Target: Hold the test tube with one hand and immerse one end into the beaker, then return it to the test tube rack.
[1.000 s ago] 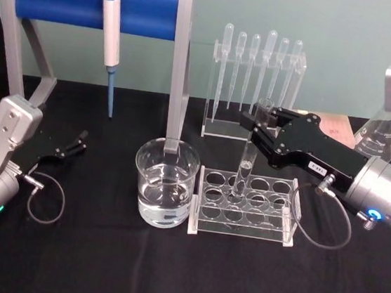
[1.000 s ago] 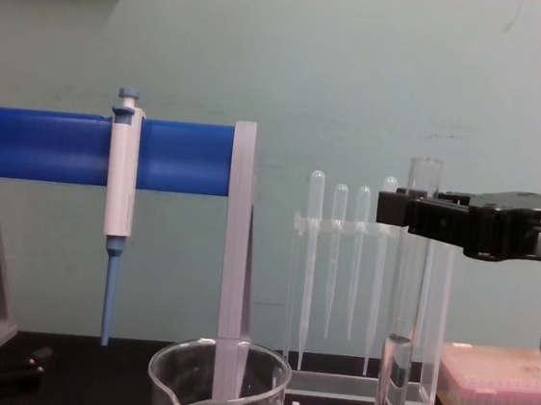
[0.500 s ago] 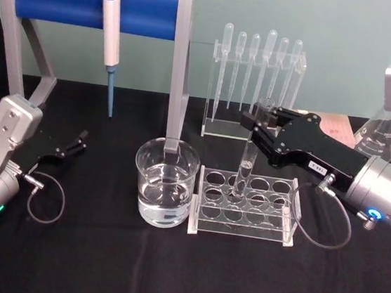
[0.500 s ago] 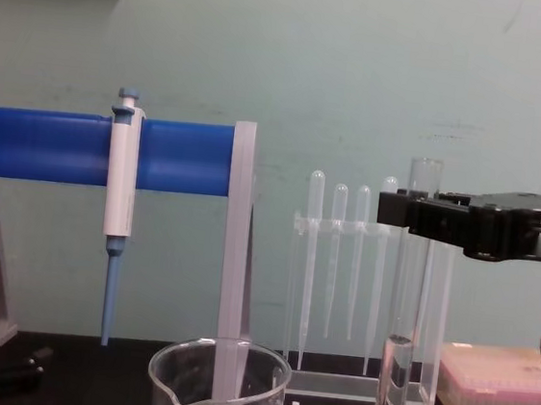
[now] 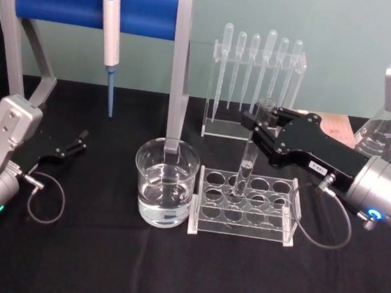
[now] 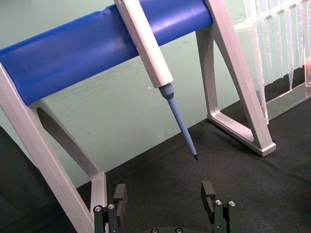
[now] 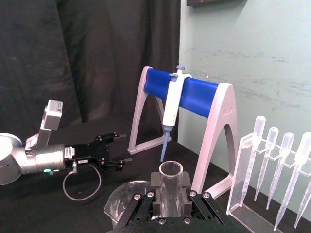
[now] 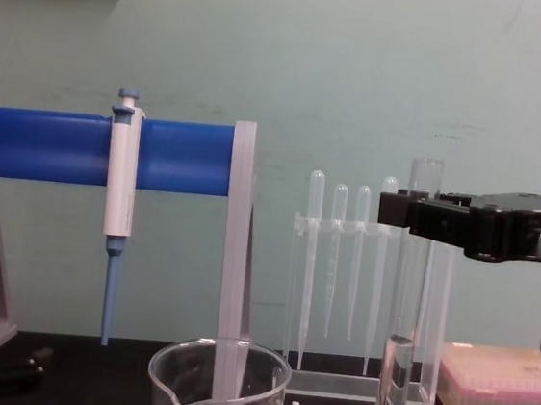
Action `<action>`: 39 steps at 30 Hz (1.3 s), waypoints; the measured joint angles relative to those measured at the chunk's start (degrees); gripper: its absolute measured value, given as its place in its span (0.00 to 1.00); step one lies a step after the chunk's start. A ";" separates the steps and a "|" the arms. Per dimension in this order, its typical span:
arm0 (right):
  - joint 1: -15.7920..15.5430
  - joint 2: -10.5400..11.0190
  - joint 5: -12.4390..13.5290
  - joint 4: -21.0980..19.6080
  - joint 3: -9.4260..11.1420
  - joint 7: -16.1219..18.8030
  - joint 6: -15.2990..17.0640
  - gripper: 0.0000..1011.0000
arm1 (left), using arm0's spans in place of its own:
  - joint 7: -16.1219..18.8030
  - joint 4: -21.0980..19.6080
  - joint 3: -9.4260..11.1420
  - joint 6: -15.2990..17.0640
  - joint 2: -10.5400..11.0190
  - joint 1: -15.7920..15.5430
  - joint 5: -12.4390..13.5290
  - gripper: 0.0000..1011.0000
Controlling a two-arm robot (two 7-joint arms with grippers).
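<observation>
Right gripper clamped on tube just below its mouth. Tube upright, lower end inside a well of the rack. Beaker, part full of clear liquid, just left of rack. Left gripper parked low at left, jaws apart, empty

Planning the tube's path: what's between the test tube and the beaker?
Head view: only empty left holes of the rack. Right gripper clamps the test tube; left gripper idles far left.
</observation>
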 joint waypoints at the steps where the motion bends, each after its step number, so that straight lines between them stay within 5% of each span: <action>1: -0.01 -0.01 0.00 0.01 0.00 0.00 -0.01 0.22 | 0.00 0.00 0.00 0.00 0.00 0.00 0.00 0.99; 39: -0.04 -0.04 -0.07 0.02 0.01 0.00 -0.07 0.22 | 0.00 0.00 0.00 0.00 0.00 0.00 0.00 0.99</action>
